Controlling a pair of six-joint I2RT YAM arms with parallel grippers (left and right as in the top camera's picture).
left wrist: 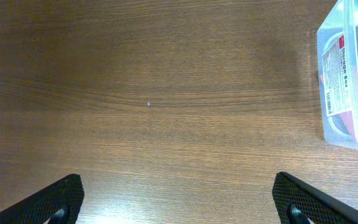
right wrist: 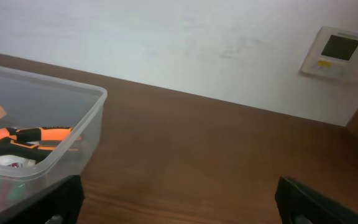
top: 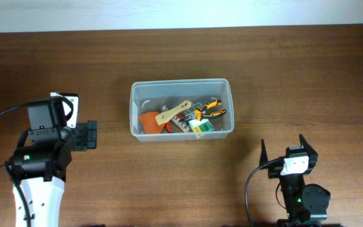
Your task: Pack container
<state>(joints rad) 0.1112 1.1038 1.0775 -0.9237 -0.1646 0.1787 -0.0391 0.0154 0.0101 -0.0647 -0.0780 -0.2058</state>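
Held left gripper (left wrist: 179, 191) and right gripper (right wrist: 179, 198) spread wide and empty, both well apart from the container (top: 131, 111) loaded with orange-handled pliers (top: 212, 110).

There was one container (top: 181, 81) at mid-table. In it lay one pair of orange-handled pliers (top: 212, 110), one wooden-handled tool (top: 173, 113) and some smaller items too jumbled to count. Two grippers showed — the left gripper (top: 91, 135) near left, the right gripper (top: 283, 145) near right. One wall panel (right wrist: 338, 52) hung far right.
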